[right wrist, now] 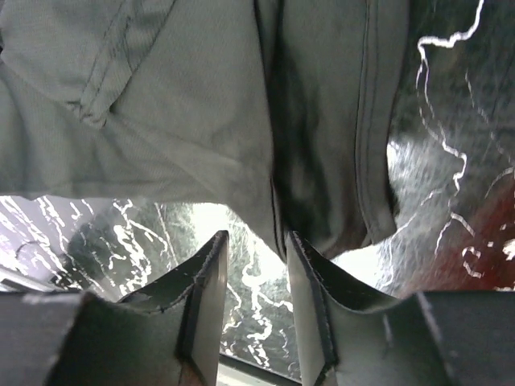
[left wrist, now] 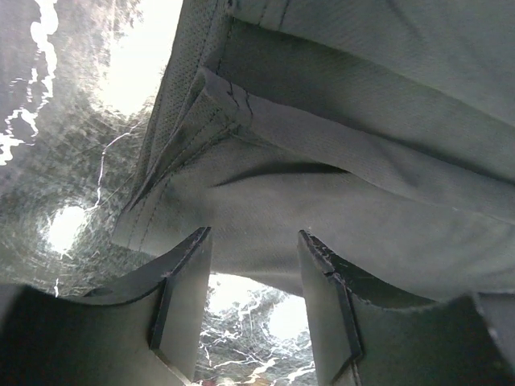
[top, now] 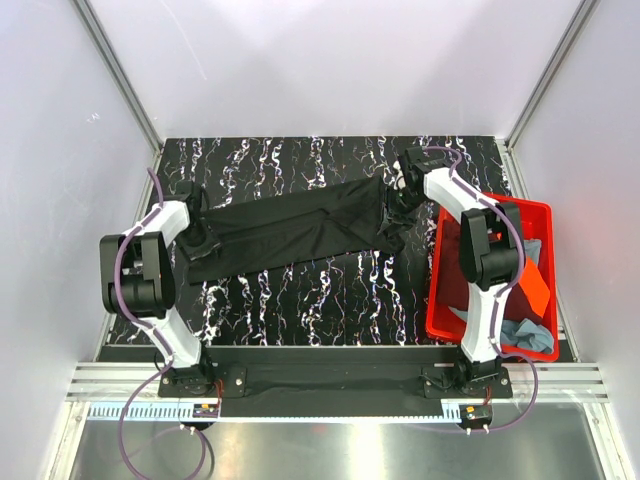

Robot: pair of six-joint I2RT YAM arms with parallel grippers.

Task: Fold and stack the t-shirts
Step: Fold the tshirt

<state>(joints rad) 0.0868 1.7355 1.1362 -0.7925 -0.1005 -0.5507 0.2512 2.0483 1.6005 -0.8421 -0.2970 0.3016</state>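
A plain black t-shirt (top: 300, 225) lies drawn out in a long band across the marbled table, left to right. My left gripper (top: 205, 243) stands at its left end and my right gripper (top: 398, 205) at its right end. In the left wrist view the shirt (left wrist: 338, 161) has its seamed edge just past my open left gripper (left wrist: 254, 233), with bare table showing between the fingers. The right wrist view shows folded cloth (right wrist: 177, 121) lying just beyond the tips of my open right gripper (right wrist: 257, 235), one fold brushing the right finger (right wrist: 310, 265).
A red plastic bin (top: 520, 203) stands at the right edge of the table, under my right arm. It holds an orange shirt (top: 535, 285), a grey-blue one (top: 525, 335) and a dark maroon one (top: 455, 290). White walls close in the table at back and sides.
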